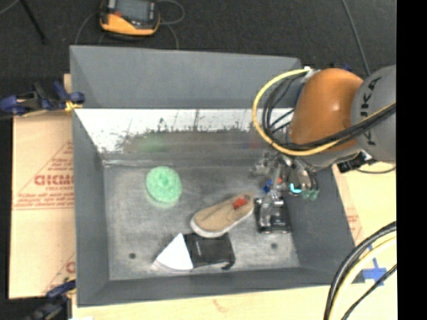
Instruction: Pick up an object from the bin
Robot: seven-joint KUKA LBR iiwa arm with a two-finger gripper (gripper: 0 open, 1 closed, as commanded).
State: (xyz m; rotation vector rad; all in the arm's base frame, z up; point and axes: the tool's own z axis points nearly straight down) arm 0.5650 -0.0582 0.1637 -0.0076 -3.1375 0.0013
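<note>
Now end effector (pixel 272 219) sits nr tan oval cloth shoe (pixel 217 219).

Light moderate, from above. Bin (pixel 90 199) carries a bright band of glare across its back wall; side walls and bottom read a duller grey. Orange cover (pixel 327 109) shows a soft highlight on top. Short dark shadow lies under the gripper (pixel 272 222); another hugs the shoe (pixel 223 217). Carpet (pixel 220 19) beyond the bin is dark.
</note>
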